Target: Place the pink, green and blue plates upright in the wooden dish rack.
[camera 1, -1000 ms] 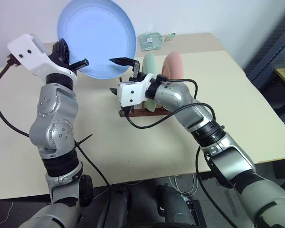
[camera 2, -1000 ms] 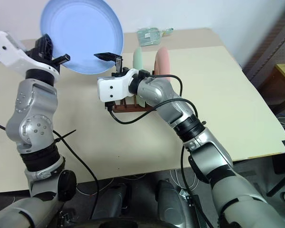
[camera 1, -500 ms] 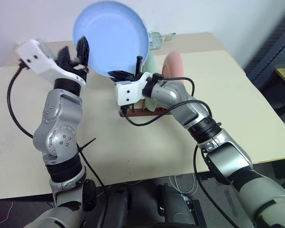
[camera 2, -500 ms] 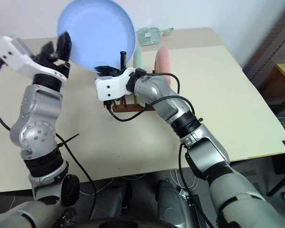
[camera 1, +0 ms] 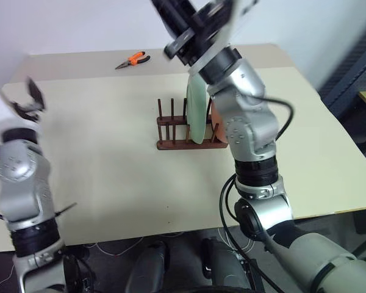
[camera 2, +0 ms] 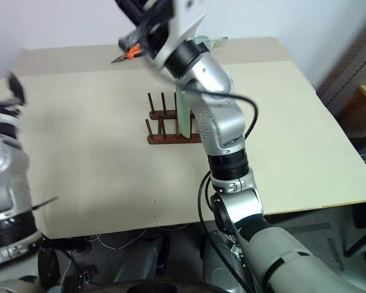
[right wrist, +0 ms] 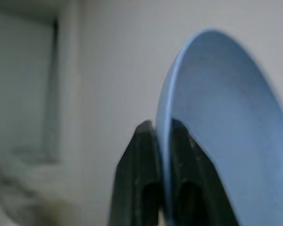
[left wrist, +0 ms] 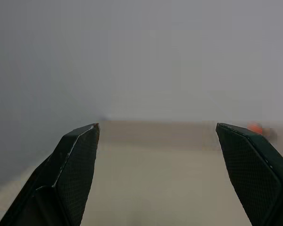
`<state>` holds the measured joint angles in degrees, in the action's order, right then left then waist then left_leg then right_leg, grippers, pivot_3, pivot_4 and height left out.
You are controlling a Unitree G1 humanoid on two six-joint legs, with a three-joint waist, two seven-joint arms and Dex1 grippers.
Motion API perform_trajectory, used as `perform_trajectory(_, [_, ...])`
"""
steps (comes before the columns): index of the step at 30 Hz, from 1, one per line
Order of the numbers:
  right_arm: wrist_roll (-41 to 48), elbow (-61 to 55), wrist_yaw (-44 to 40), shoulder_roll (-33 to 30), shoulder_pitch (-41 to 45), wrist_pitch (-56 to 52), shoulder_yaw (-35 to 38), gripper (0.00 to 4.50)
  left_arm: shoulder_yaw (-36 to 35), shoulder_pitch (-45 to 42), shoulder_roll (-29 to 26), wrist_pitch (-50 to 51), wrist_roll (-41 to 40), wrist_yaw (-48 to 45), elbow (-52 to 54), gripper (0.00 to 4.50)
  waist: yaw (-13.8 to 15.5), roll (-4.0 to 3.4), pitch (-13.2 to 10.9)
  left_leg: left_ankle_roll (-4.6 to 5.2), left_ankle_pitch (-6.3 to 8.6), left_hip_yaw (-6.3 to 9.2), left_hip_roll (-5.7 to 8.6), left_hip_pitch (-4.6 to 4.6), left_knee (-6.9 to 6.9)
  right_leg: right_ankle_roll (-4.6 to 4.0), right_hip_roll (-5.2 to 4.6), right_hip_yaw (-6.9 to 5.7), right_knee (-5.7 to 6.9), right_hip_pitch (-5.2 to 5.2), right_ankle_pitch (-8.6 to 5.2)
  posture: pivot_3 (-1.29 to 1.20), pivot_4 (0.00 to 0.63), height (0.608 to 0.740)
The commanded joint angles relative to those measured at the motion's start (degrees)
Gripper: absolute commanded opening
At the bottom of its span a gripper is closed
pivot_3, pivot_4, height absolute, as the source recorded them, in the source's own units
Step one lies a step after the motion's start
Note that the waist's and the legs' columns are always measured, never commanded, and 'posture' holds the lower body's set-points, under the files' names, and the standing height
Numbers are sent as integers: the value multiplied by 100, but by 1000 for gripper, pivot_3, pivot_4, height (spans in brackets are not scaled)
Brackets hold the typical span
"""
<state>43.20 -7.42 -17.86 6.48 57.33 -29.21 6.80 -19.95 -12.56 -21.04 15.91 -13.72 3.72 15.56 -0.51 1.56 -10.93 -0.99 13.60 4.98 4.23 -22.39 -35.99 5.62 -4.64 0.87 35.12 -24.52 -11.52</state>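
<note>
At the top centre of the head view the right gripper (right wrist: 158, 136) is raised, pinching the blue plate (right wrist: 221, 122) by its rim, the plate cut off there. The left gripper (left wrist: 155, 141), now empty and spread wide, has dropped to the left edge. The green plate (camera 1: 195, 110) stands in the wooden dish rack (camera 1: 177, 131); the pink plate (camera 1: 214, 116) is mostly hidden.

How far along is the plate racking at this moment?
Done: the green plate stands upright in the wooden dish rack, the pink plate beside it. In hand: the right gripper pinches the blue plate by its rim. Left: slotting it in. The left gripper is open.
</note>
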Motion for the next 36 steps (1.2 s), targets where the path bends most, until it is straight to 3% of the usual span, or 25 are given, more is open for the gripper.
perform_trajectory(1, [1075, -188, 832, 99, -206, -1139, 249, 0, 653, 404, 228, -192, 262, -315, 231, 4045, -26, -2, -1, 0, 0, 0, -1, -3, 0, -3, 1, 0, 1, -6, -2, 0, 150, 739])
perform_trajectory(7, [1863, 103, 2189, 609, -183, -1643, 468, 0, 995, 868, 542, -413, 379, -602, 26, 4045, -68, -20, -11, -2, -3, -17, -21, -23, 13, -14, 8, 9, 23, -57, 6, 0, 150, 739])
perform_trajectory(12, [2164, -416, 2700, 469, -483, -1941, 287, 0, 1032, 1014, 492, -657, 548, -783, -18, 4045, -55, -23, -12, -1, -3, -23, -17, -33, 6, -13, 10, 8, 18, -58, 6, 0, 150, 739])
perform_trajectory(18, [2230, -270, 3357, 428, -406, -1989, 252, 0, 1067, 1121, 535, -913, 716, -959, -144, 4045, -46, -22, -11, 0, -3, -24, -13, -38, -4, -12, 9, 6, 12, -54, 6, 0, 150, 739])
perform_trajectory(35, [1949, 659, 4276, 507, -180, -1673, 366, 0, 1400, 1287, 691, -1081, 906, -1280, -99, 4045, -47, -22, -12, 1, -3, -24, -14, -38, -3, -11, 11, 5, 12, -54, 6, 0, 150, 739])
perform_trajectory(36, [1939, 715, 4298, 511, -163, -1649, 371, 347, 1408, 1291, 697, -1082, 909, -1281, -93, 4098, -47, -22, -12, 2, -3, -24, -14, -38, -3, -11, 11, 4, 11, -53, 6, 0, 150, 739])
